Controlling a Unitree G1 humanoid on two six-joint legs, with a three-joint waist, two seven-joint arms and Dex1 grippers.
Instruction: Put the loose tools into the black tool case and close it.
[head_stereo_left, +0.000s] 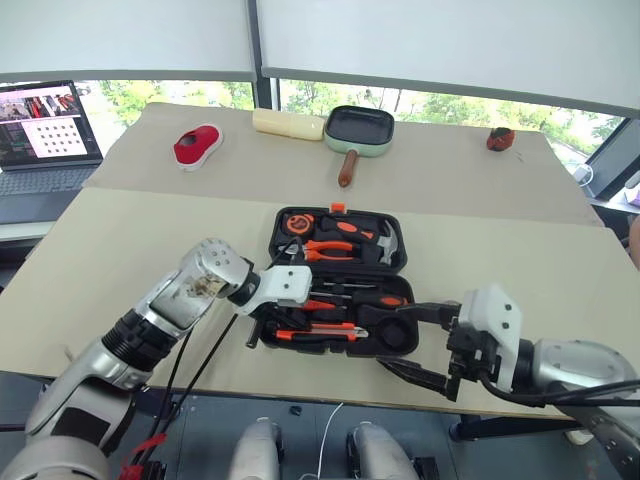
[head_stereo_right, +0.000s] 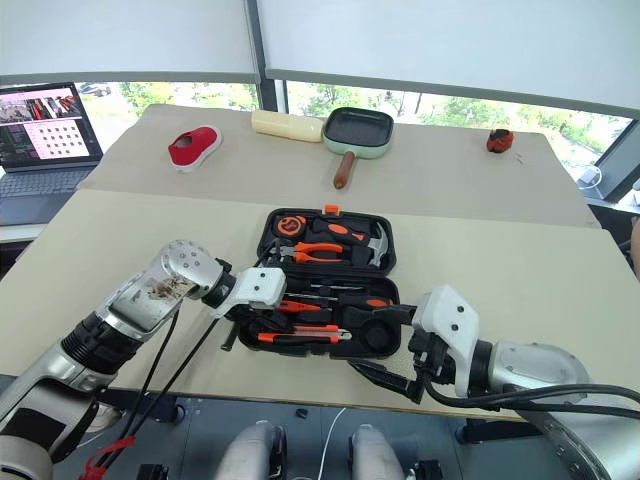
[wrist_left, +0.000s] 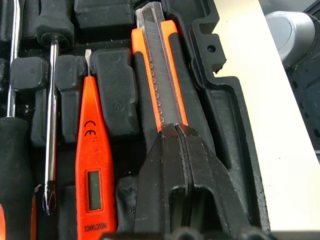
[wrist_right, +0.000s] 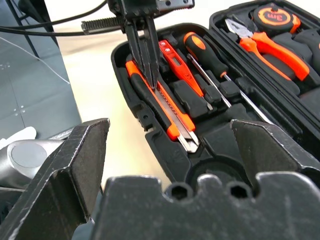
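The black tool case (head_stereo_left: 404, 250) lies open near the table's front edge. In its near half rest the orange-black utility knife (wrist_left: 160, 75), the slim orange small screwdriver and a long screwdriver. My left gripper (wrist_left: 175, 131) is shut, its tips pressed down on the knife's handle end and holding nothing. At the case's near right corner my right gripper (head_stereo_left: 388, 338) stands open, one finger on each side of that corner.
The case's far half holds pliers (head_stereo_left: 330, 250), a tape measure (head_stereo_left: 297, 224) and a hammer (head_stereo_left: 385, 240). Farther back lie a green-rimmed pan (head_stereo_left: 358, 128), a cream cylinder (head_stereo_left: 288, 123), a red-white object (head_stereo_left: 196, 146) and a small red object (head_stereo_left: 500, 139). A laptop (head_stereo_left: 45, 135) is at far left.
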